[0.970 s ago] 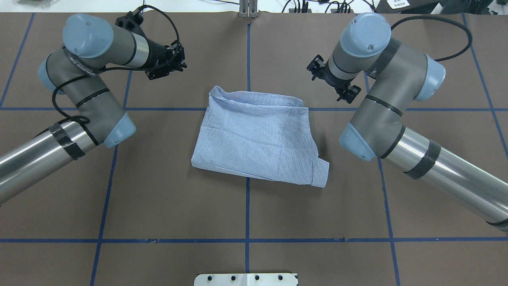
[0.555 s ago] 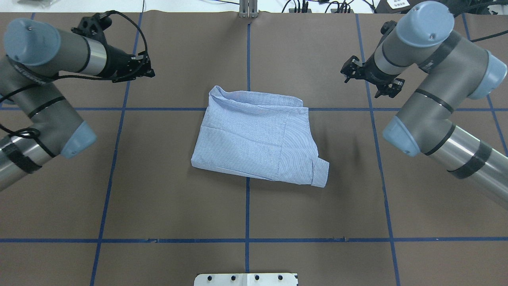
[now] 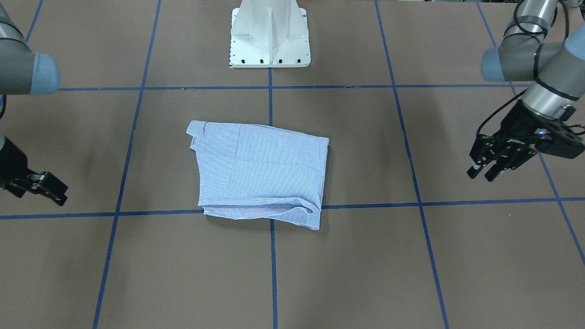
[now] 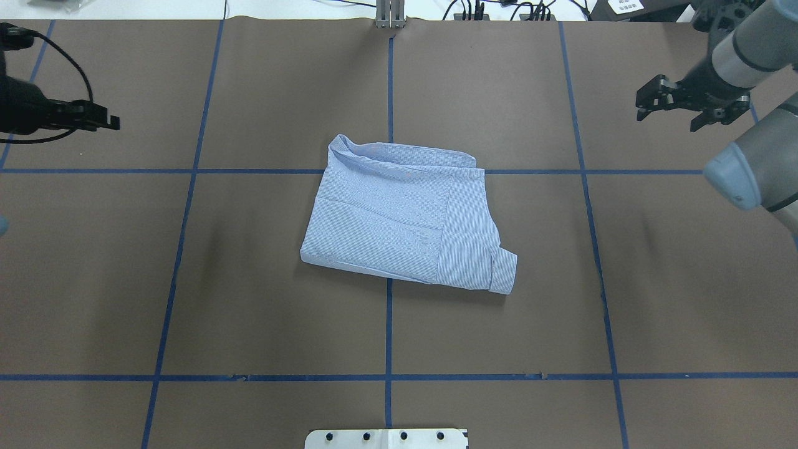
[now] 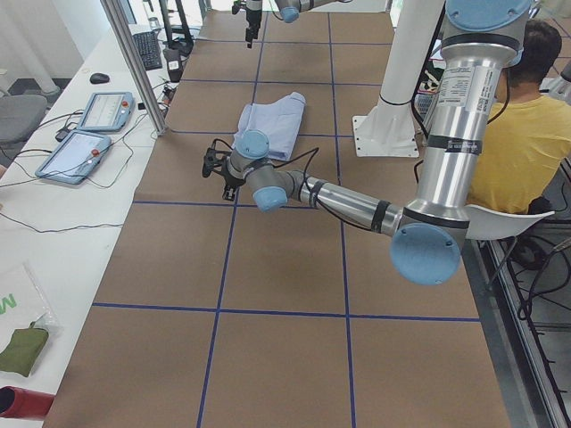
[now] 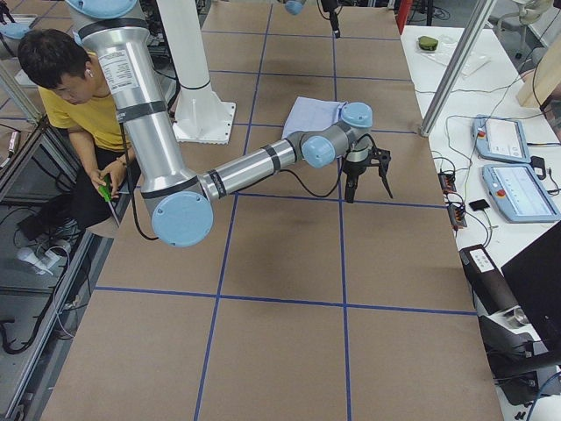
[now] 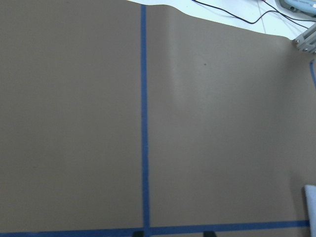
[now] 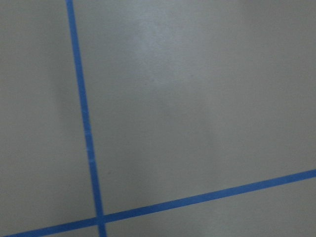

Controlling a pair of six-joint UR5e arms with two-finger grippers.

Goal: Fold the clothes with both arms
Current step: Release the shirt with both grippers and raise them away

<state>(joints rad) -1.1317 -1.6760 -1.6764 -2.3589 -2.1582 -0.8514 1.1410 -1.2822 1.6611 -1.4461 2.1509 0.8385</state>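
The light blue-and-white striped shirt [image 4: 405, 218] lies folded into a compact rectangle at the middle of the brown table, collar edge toward the far side and a cuff at its near right corner. It also shows in the front-facing view [image 3: 260, 178]. My left gripper [image 4: 112, 123] is open and empty, hovering far to the left of the shirt; it also shows in the front-facing view [image 3: 482, 173]. My right gripper [image 4: 670, 113] is open and empty, hovering far to the right; it also shows in the front-facing view [image 3: 55, 192]. A sliver of shirt [image 7: 311, 207] shows in the left wrist view.
The white pedestal base [image 3: 269, 41] stands at the near middle edge. Blue tape lines [image 4: 389, 377] grid the table. A seated person in yellow [image 5: 526, 134] is beside the base. Control tablets [image 5: 89, 134] and a metal post [image 5: 134, 62] stand past the far edge.
Both arms have swung outward and away from the shirt, the left to the left edge and the right to the right edge. The shirt has not moved.
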